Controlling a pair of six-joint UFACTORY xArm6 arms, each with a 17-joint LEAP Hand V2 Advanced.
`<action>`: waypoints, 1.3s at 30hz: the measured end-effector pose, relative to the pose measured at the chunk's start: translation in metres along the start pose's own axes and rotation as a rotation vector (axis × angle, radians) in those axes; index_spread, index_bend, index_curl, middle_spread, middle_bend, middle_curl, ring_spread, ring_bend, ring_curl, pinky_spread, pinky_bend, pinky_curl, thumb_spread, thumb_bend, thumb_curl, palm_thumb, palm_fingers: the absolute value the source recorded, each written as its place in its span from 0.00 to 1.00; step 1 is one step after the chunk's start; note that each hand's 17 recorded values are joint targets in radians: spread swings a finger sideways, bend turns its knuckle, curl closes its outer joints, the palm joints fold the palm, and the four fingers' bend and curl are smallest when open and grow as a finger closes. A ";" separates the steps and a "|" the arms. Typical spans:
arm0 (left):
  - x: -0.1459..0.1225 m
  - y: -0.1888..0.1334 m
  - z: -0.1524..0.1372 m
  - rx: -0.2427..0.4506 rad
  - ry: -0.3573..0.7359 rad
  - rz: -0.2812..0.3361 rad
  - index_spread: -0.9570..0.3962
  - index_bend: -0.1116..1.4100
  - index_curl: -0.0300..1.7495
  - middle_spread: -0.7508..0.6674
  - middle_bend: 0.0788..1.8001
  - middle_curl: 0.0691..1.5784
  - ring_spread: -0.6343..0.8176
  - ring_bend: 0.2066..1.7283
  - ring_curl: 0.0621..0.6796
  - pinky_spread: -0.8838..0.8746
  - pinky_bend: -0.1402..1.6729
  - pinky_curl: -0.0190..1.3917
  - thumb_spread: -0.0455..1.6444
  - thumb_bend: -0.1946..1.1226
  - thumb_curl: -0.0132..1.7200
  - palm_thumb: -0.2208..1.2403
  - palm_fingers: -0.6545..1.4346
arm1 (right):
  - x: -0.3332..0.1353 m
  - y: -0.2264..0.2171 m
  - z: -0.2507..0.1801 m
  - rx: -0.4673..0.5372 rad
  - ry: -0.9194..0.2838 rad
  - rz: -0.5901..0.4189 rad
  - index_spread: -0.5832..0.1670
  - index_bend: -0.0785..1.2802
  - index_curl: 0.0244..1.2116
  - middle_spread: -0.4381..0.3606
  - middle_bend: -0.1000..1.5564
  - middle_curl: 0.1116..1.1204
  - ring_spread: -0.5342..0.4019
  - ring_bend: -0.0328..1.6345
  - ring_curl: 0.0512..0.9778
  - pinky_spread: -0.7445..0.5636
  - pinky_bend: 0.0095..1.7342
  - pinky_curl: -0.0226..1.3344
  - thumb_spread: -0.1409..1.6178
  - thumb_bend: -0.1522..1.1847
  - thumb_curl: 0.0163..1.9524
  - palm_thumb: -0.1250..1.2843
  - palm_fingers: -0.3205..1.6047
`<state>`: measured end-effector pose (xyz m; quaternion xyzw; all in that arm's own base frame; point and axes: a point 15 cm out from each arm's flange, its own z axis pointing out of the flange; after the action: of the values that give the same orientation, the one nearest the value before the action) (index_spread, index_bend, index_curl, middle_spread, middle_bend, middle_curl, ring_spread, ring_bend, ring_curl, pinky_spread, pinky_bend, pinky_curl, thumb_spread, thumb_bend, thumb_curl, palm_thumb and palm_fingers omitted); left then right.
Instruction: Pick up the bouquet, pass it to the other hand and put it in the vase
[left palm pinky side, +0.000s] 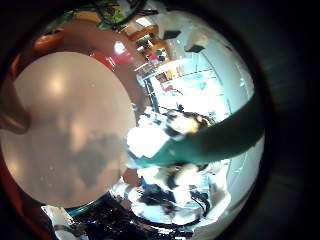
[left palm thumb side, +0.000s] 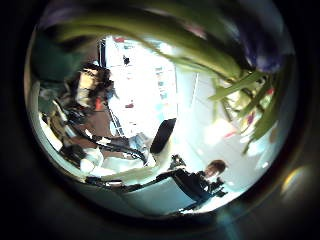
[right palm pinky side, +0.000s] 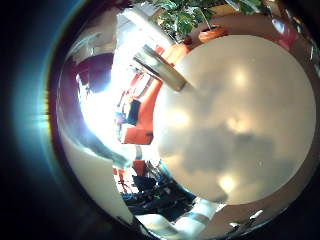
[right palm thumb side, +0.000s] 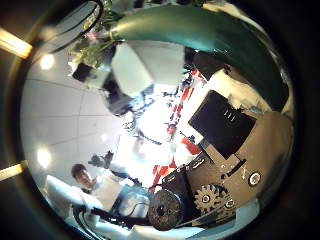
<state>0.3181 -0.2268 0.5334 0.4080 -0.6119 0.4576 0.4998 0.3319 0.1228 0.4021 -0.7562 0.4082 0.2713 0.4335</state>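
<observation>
Item one, nearest: the bouquet (left palm thumb side: 190, 55), its stems running right across the left thumb side palm view with a spray of narrow leaves (left palm thumb side: 252, 100) at one end, filling enough of the view that we place it close against the left palm. One green finger of the left hand crosses the left little finger side view, clear above the counter. We cannot tell how the left hand's fingers are set, as only one of them shows plainly. Item two: the right hand (right palm thumb side: 225, 150), shown only as a green finger across the top and its own plated and geared parts at the edge of its thumb side view; we cannot tell the state of its fingers. Item three, farther: the round counter (right palm pinky side: 240, 120), with leafy plants (right palm pinky side: 190, 15) beyond its far rim.
</observation>
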 end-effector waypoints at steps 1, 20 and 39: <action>0.000 0.000 0.000 -0.007 0.007 -0.015 0.70 0.18 0.19 0.47 0.34 0.28 0.45 0.36 0.19 0.49 0.36 0.27 0.59 0.16 0.21 0.38 0.77 | -0.002 0.000 0.002 -0.005 0.002 -0.004 0.43 0.87 0.82 0.40 0.90 0.69 0.36 0.87 0.75 0.44 0.72 0.69 0.61 0.11 0.65 0.89 0.75; 0.061 -0.032 -0.082 0.223 0.025 0.123 0.28 0.53 0.42 0.18 0.62 0.52 0.14 0.82 0.74 0.20 0.77 0.56 0.62 0.25 0.36 0.77 0.83 | 0.027 0.000 -0.009 0.070 0.040 0.146 0.35 0.56 0.71 0.35 0.71 0.59 0.32 0.80 0.63 0.27 0.65 0.59 0.66 0.09 0.43 0.63 0.58; 0.093 -0.021 -0.223 0.566 -0.198 0.241 0.17 0.47 0.62 0.16 0.63 0.57 0.15 0.86 0.76 0.18 0.77 0.63 0.64 0.17 0.42 0.81 0.82 | 0.072 0.009 -0.018 0.106 0.048 0.260 0.26 0.31 0.63 0.35 0.54 0.52 0.29 0.74 0.53 0.22 0.56 0.48 0.67 0.10 0.31 0.65 0.51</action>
<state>0.3754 -0.0199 0.6463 0.4981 -0.5498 0.6235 0.2467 0.3620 0.0773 0.3517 -0.6793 0.5267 0.2849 0.4241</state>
